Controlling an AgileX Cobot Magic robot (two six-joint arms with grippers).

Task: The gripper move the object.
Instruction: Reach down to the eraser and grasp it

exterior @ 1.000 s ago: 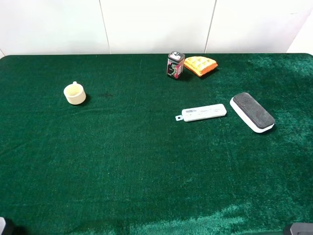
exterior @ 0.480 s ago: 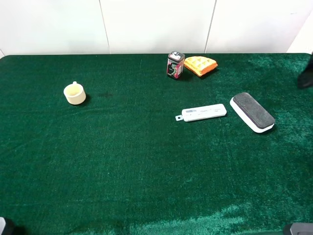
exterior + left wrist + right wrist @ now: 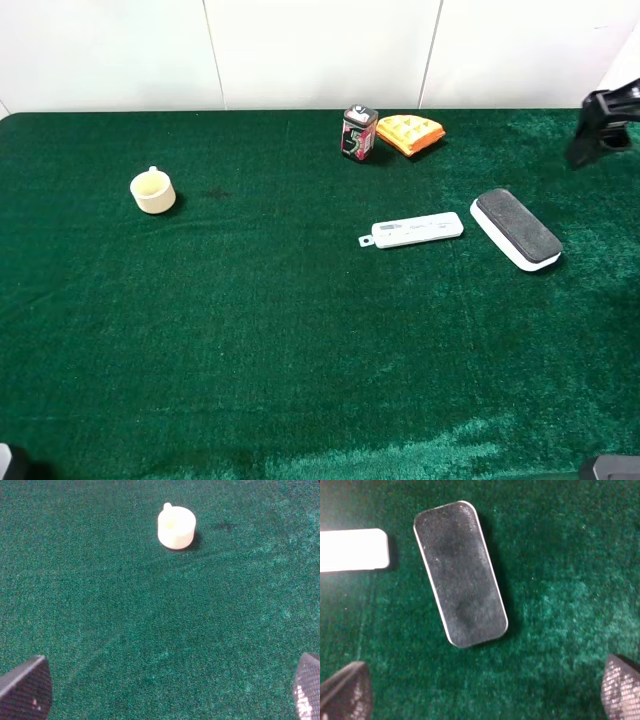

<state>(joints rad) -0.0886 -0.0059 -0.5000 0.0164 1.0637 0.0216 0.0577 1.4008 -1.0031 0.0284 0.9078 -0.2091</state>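
Observation:
The object, an oblong eraser (image 3: 515,228) with a black felt top and white base, lies flat on the green cloth at the right. In the right wrist view the eraser (image 3: 460,572) lies ahead of my right gripper (image 3: 485,695), whose two dark fingertips (image 3: 345,692) stand wide apart and hold nothing. From the high camera the right gripper (image 3: 603,122) is a dark shape at the right edge, above and behind the eraser. My left gripper (image 3: 165,695) is open and empty, hanging over bare cloth.
A slim white stick (image 3: 415,230) lies just left of the eraser and also shows in the right wrist view (image 3: 350,550). A small cream cup (image 3: 153,190) stands at the left and shows in the left wrist view (image 3: 176,526). A tin (image 3: 358,133) and an orange waffle-like piece (image 3: 410,132) sit at the back.
My right gripper has come into the high view at the right edge and moved leftward toward the eraser. Nothing on the cloth has moved.

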